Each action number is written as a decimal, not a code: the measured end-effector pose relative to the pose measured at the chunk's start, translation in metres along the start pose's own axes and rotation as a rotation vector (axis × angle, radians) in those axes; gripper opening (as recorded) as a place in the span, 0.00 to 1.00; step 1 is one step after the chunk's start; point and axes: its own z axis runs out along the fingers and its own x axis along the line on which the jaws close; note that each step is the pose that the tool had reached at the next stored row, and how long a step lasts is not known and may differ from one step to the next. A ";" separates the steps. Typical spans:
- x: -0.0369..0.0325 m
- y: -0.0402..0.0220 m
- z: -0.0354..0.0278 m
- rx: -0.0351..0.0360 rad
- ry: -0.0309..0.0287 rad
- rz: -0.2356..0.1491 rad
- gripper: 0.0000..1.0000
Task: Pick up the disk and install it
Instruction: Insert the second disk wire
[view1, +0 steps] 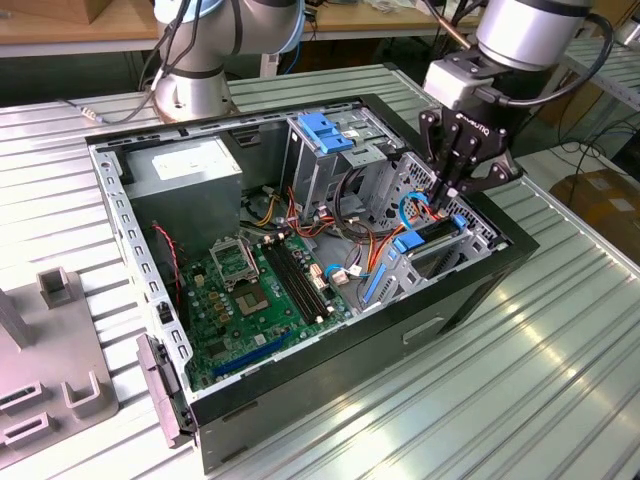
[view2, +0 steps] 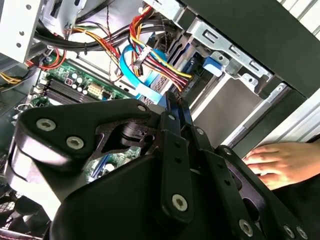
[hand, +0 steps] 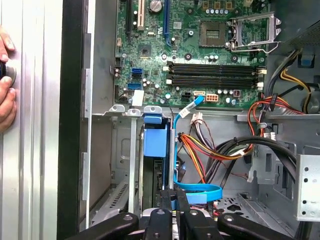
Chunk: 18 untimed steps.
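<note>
The gripper (view1: 447, 196) reached into the open computer case (view1: 330, 395) at the exterior view's right, its fingers (hand: 165, 210) closed just above the upper edge of the disk (hand: 152, 172). The disk stood on edge, blue-railed, inside the drive bay (hand: 117, 165). A hand (view2: 282, 162) rested on the tabletop (view1: 540, 390) just beside the case.

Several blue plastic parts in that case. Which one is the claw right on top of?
The disk's blue rail in the bay at the exterior view's right, directly beneath the claw. The blue latch atop the metal cage sits apart.
</note>
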 end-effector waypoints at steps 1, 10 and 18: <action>0.0000 0.0011 0.0005 0.0044 0.0003 0.000 0.16; 0.0049 0.0075 0.0047 0.0375 0.0008 0.002 0.16; 0.0081 0.0286 0.0128 0.1422 -0.0011 -0.002 0.16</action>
